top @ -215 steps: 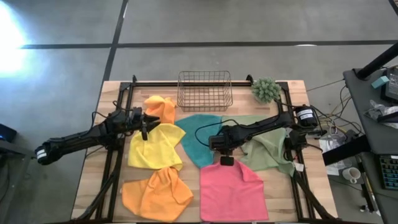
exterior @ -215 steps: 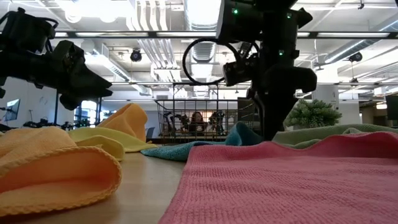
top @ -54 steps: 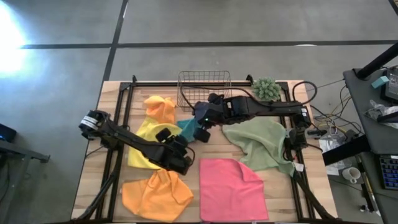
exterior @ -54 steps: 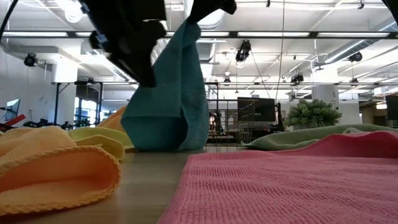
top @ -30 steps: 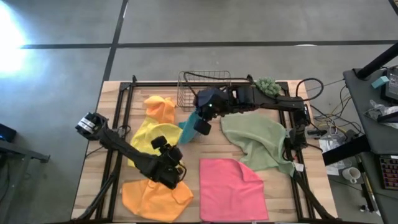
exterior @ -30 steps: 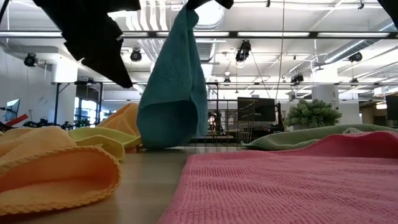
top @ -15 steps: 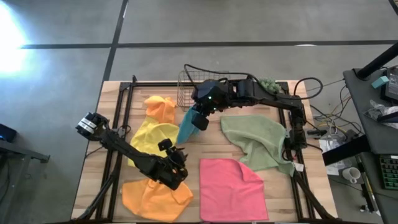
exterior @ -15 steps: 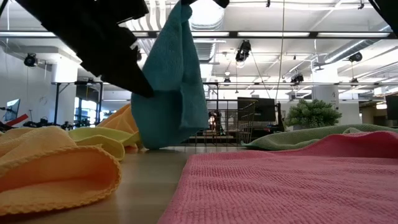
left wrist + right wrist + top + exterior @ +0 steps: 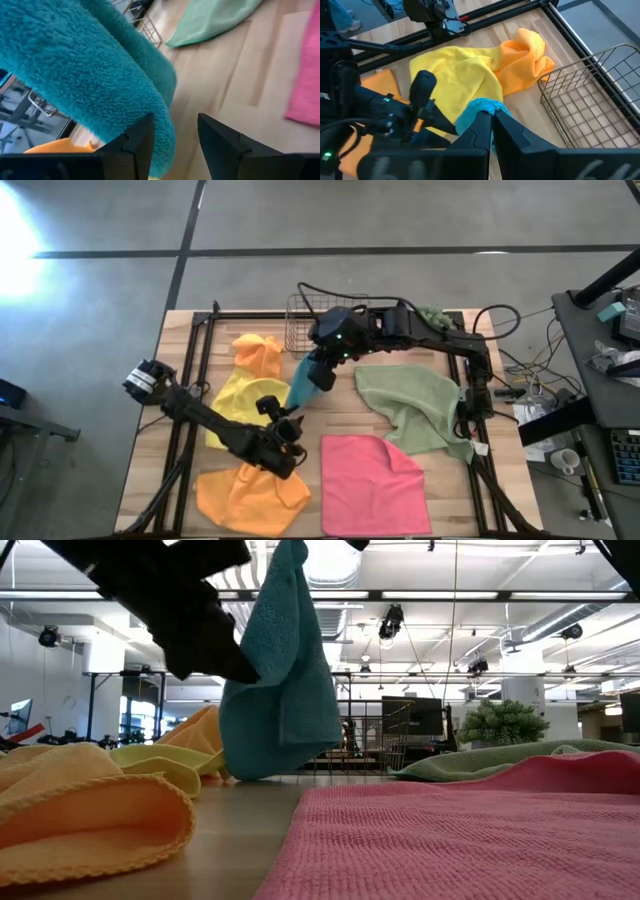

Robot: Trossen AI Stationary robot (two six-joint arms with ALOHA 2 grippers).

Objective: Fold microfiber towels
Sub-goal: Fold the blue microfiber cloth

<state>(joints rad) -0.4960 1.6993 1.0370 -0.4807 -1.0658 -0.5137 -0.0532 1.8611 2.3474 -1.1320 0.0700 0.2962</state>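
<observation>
A teal towel point(image 9: 300, 390) hangs bunched from my right gripper point(image 9: 322, 372), which is shut on its top over the table's middle, in front of the basket. The towel's lower end point(image 9: 270, 765) hangs close to the tabletop. My left gripper point(image 9: 293, 422) is open and slants down toward that lower end from the near left; in the left wrist view the teal towel point(image 9: 90, 80) fills the space just beyond its fingers point(image 9: 135, 142). Lying on the table are a yellow towel point(image 9: 245, 405), two orange towels point(image 9: 258, 355) point(image 9: 250, 498), a pink towel point(image 9: 372, 485) and an olive green towel point(image 9: 415, 408). My right gripper pinches the towel's gathered top point(image 9: 479, 107) between its two fingers, which slant down from the far right. Several layers are bunched there. The towel hangs slack below the fingers. My left gripper has the towel's lower end point(image 9: 162, 132) against or just beyond one finger; I cannot tell whether it touches.
A wire basket point(image 9: 300, 330) stands at the far edge behind the right gripper, with a small green plant point(image 9: 432, 313) to its right. A black frame point(image 9: 205, 330) runs along the table's sides. Bare wood point(image 9: 335, 415) lies between the hanging towel and the pink one.
My left gripper has moved from over the yellow towel toward the hanging teal towel's lower end, turning toward it, its fingers still open. The teal towel has been lifted off the table by my right gripper, which has shut on it.
</observation>
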